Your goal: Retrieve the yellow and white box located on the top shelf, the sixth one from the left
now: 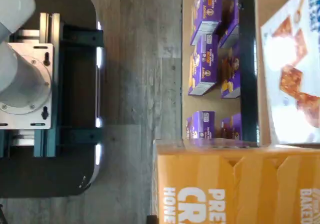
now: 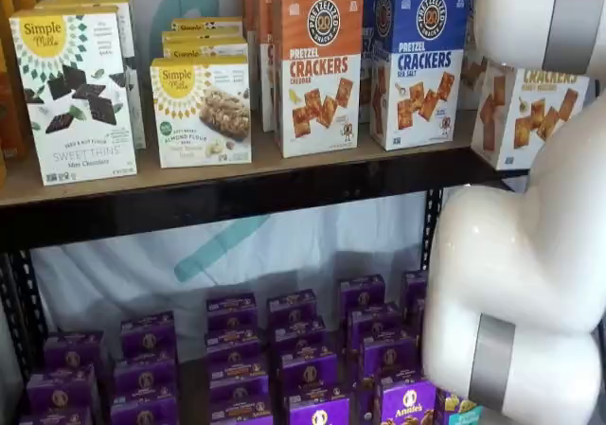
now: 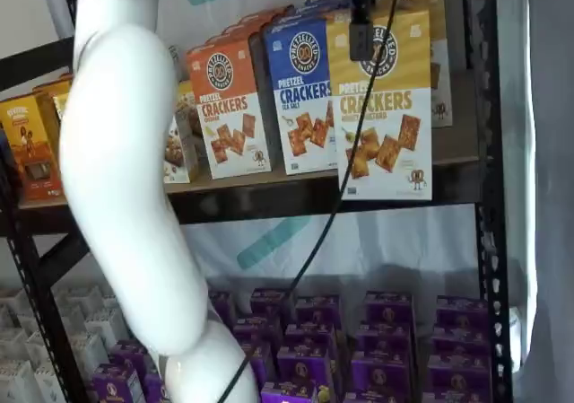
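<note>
The yellow and white box (image 3: 384, 107) has a yellow top band, "CRACKERS" lettering and pictured orange crackers. It hangs in front of the top shelf (image 3: 269, 197), its lower edge over the shelf's dark front edge. In a shelf view it (image 2: 530, 113) is tilted at the right end of the top shelf (image 2: 237, 184), partly behind my white arm. My gripper (image 3: 359, 39) comes down from the view's top edge with a cable beside it. One black finger lies on the box's front, and the gripper is shut on the box. The wrist view shows the box's yellow top (image 1: 235, 189) close up.
A blue-topped crackers carton (image 3: 300, 98) and an orange-topped one (image 3: 229, 111) stand just left of the held box. Simple Mills boxes (image 2: 76, 94) stand further left. Purple boxes (image 2: 284, 359) fill the lower level. My white arm (image 3: 134, 197) crosses in front of the rack.
</note>
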`<action>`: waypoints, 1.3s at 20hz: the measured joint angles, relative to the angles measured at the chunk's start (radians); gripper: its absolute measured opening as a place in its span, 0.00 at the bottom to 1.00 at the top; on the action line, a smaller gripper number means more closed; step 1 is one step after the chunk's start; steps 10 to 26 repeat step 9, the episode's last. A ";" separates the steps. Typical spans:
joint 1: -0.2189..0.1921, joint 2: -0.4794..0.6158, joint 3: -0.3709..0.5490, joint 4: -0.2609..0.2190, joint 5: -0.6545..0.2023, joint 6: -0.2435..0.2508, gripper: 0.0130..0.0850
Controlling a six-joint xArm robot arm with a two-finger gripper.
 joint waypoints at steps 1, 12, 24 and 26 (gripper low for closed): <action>-0.003 -0.013 0.016 -0.003 0.002 -0.005 0.72; -0.029 -0.063 0.080 -0.022 0.008 -0.040 0.72; -0.029 -0.063 0.080 -0.022 0.008 -0.040 0.72; -0.029 -0.063 0.080 -0.022 0.008 -0.040 0.72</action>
